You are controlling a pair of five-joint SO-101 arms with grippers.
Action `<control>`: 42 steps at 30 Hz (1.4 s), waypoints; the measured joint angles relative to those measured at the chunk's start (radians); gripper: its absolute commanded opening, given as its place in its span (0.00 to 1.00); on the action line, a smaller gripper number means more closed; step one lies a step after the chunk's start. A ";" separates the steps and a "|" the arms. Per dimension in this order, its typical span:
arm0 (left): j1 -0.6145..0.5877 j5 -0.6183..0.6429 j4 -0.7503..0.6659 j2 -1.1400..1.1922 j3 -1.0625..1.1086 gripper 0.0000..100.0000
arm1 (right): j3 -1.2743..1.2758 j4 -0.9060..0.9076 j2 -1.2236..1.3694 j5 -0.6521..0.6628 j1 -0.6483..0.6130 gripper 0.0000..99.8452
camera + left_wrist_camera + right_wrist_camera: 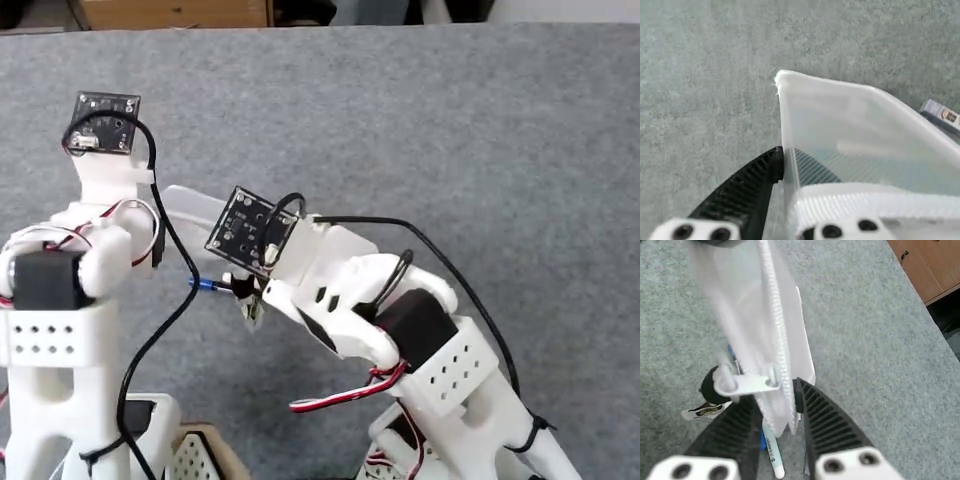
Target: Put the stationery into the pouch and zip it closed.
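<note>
Firmly, the left gripper (785,172) is clamped on the pouch (850,120). Its black ribbed finger (747,192) presses against one short edge, and a second black ribbed finger backs the other face. The right gripper (777,412) is closed down to a narrow gap on the zip edge of that pouch, with one black ribbed pad on each face and the fabric pinched between them. The zip pull (746,385), a flat pale tab with a round eye, sticks out sideways just beside one of those pads. It sits on a row of white woven zip teeth.

The pouch is a flat, frosted, translucent sleeve with a squared corner, held on edge between the two grippers. A pale long shape shows dimly through its wall. From above it sits left of the middle of the table (450,130), nearer the far edge than the near one.

Below the right gripper a blue pen (205,285) and a white pen (773,462) lie close together on the table. A small black round thing (709,386) with a paper label lies beside them. The table is covered in coarse grey felt.
</note>
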 measured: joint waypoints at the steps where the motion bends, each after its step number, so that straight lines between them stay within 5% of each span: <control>1: 0.000 0.000 0.031 0.018 -0.025 0.03 | 0.000 0.000 0.000 0.000 0.000 0.01; 7: 0.000 0.058 0.175 0.123 -0.144 0.03 | 0.000 0.000 -0.002 0.002 0.000 0.01; 23: -0.051 0.157 0.207 0.037 -0.226 0.03 | -0.003 0.035 -0.144 -0.003 -0.015 0.02; 31: -0.146 0.213 0.209 -0.005 -0.311 0.03 | -0.051 0.083 -0.163 -0.002 0.055 0.27; 42: -0.313 0.218 0.207 -0.014 -0.290 0.03 | -0.098 0.110 -0.172 -0.018 0.157 0.29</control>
